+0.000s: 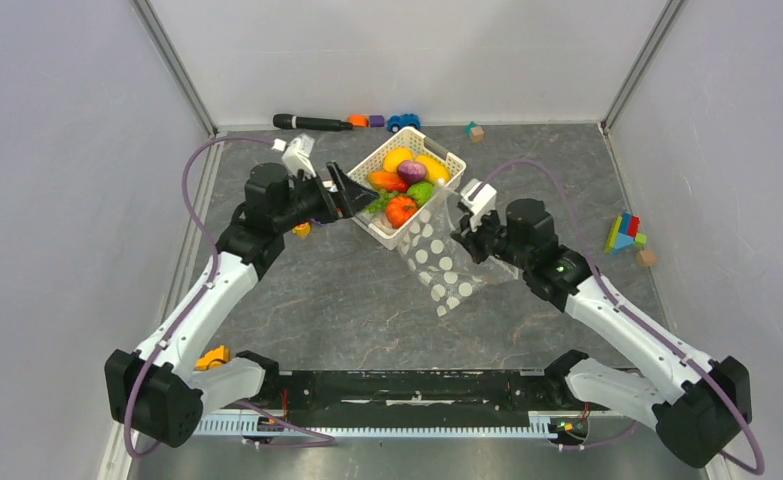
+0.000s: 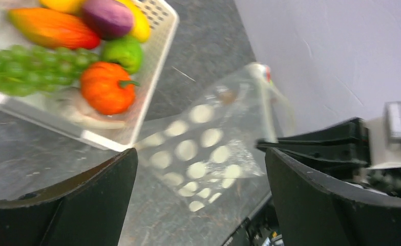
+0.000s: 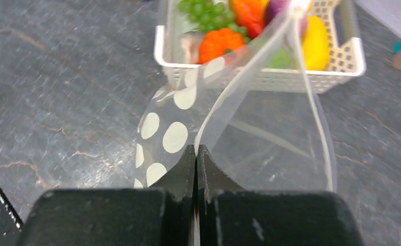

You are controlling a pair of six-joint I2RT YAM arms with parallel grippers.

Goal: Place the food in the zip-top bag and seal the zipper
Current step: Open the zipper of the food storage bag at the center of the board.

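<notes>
The food (image 1: pixel 405 185) lies in a white lattice basket (image 1: pixel 391 236): yellow, purple and orange pieces, green grapes (image 2: pixel 24 69) and a red-orange round piece (image 2: pixel 106 87). The zip-top bag (image 1: pixel 437 262), clear with white dots, hangs off the table just right of the basket. My right gripper (image 3: pixel 196 149) is shut on the bag's mouth edge, and the zipper (image 3: pixel 303 77) strip curves apart, so the mouth gapes towards the basket. My left gripper (image 1: pixel 352 193) stands open at the basket's left side, with nothing between its fingers (image 2: pixel 101 189); the bag (image 2: pixel 198 148) shows beyond them.
Along the back wall lie a black marker-like stick (image 1: pixel 312 122), small blocks (image 1: pixel 365 120), a blue toy car (image 1: pixel 403 122) and a teal block (image 1: pixel 475 131). A stack of coloured blocks (image 1: pixel 624 235) sits at the right. Side walls close in both flanks.
</notes>
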